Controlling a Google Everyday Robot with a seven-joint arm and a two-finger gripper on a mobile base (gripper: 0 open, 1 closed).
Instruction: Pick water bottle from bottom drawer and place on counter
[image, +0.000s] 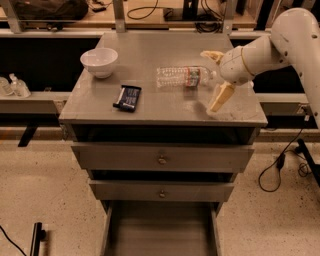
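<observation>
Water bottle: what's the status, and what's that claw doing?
Gripper open at right of counter, straddling the cap end, not clamped. Water bottle lying on its side on the counter. Bowl and black packet off left, nothing blocking.

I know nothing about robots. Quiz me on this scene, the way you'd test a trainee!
1. True or false: the water bottle lies on its side on the counter.
2. The gripper, at the bottle's cap end, is: A) open, B) shut on the bottle, C) out of sight.
3. Which of the three drawers stands pulled out?
Key: 1 true; 2 A; 3 the bottom drawer.
</observation>
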